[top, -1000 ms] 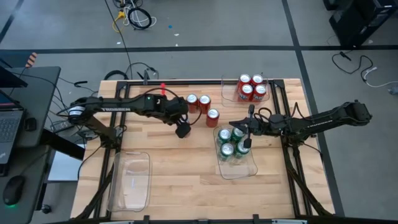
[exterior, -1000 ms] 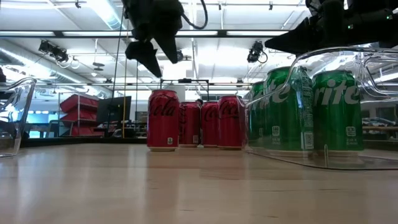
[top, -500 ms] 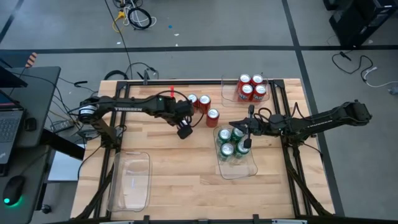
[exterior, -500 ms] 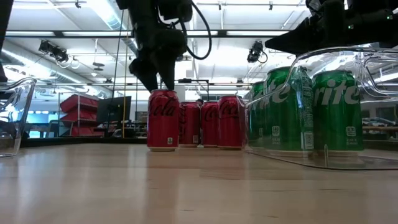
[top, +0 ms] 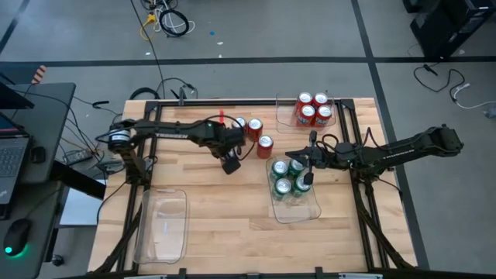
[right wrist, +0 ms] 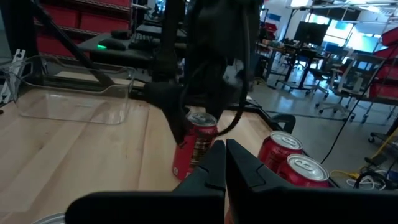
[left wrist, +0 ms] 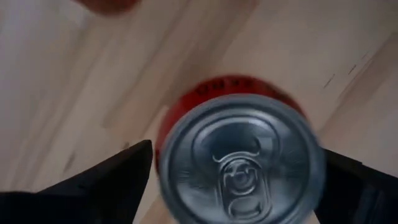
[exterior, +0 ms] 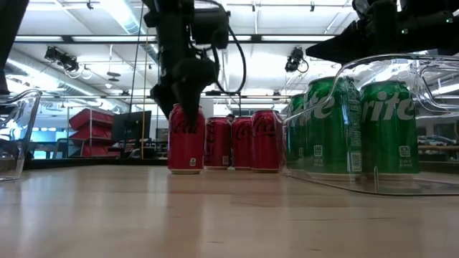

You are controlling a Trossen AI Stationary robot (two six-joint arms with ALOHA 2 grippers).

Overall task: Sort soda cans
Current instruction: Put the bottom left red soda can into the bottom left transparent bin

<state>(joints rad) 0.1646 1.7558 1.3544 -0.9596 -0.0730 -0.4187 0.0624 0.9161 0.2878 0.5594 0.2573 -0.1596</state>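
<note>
From above, the left gripper [top: 231, 161] hides the red can under it; the left wrist view shows that can [left wrist: 239, 155] upright between its wide-open fingers [left wrist: 102, 183], not yet squeezed. The low view reads Coca-Cola script on the can [exterior: 186, 140] and "Sprite" on the green cans [exterior: 387, 129] in the clear bin [exterior: 430, 79]. The right gripper [top: 308, 172], clenched and empty, hangs over that bin.

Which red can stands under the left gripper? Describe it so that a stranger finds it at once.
On the wooden table, four red cans stand loose beside the clear bin of green cans. The wanted can is directly under the open left gripper; in the low view it is the leftmost and nearest of the four.
</note>
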